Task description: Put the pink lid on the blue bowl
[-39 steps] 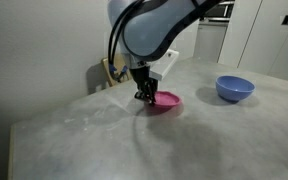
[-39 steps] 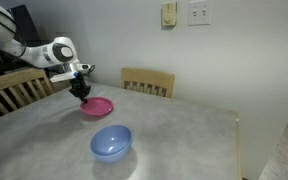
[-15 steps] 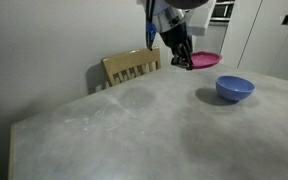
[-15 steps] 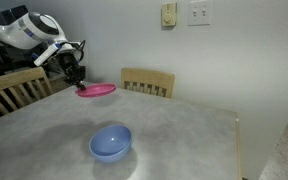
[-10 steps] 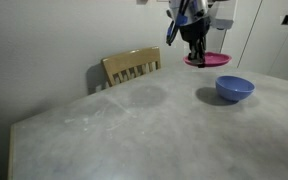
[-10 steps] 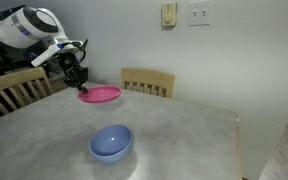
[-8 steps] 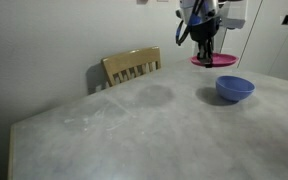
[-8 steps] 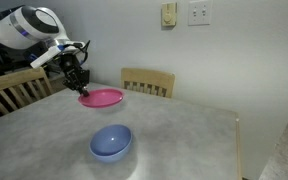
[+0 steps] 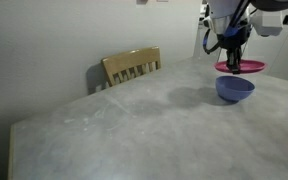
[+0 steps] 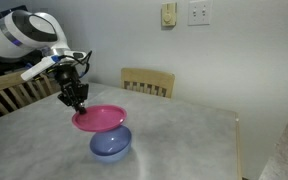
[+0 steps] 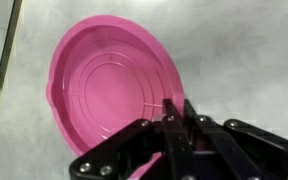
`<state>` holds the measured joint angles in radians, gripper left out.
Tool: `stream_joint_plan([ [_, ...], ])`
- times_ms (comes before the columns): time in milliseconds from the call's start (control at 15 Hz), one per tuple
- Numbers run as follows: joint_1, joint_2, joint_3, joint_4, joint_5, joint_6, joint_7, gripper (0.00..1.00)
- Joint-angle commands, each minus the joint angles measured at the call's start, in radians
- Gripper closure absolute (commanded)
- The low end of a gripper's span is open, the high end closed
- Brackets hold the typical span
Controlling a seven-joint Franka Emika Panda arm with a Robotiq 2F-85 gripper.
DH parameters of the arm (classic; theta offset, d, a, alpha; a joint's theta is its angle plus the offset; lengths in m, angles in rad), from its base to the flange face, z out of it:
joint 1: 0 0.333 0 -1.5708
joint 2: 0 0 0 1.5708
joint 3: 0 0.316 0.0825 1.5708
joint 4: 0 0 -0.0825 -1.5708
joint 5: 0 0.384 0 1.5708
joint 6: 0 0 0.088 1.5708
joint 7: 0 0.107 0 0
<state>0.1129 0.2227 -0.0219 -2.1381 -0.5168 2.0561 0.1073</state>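
My claw [image 10: 76,105] is pinched tight on the rim of the pink lid [image 10: 102,119], which hangs just over the blue bowl [image 10: 110,144] at lower centre of an exterior view: I'm mid-placement, so next I'd centre it, lower flat, then let go.

Grey table [image 10: 184,130], wooden chair [image 9: 132,66], white wall [image 10: 244,60]

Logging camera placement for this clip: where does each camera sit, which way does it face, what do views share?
Exterior view: low at the table edge, facing the chair and wall; end effector at right.
Exterior view: higher, facing the wall plates; arm at left.
Wrist view: looking down past the end effector onto the pink lid.
Both exterior views share pink lid, blue bowl, chair.
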Motion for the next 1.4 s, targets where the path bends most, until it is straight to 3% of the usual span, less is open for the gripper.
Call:
stream_joint_plan([
  [0,-0.038,0.005,-0.017,-0.057,-0.089,0.072,-0.017,0.97],
  [267,-0.061,0.086,-0.042,-0.032,-0.182,0.146,0.032,0.97],
  [600,-0.085,0.15,-0.05,-0.058,-0.152,0.298,0.046,0.97],
  [1333,-0.064,0.134,-0.076,-0.082,-0.165,0.285,0.193,0.97],
])
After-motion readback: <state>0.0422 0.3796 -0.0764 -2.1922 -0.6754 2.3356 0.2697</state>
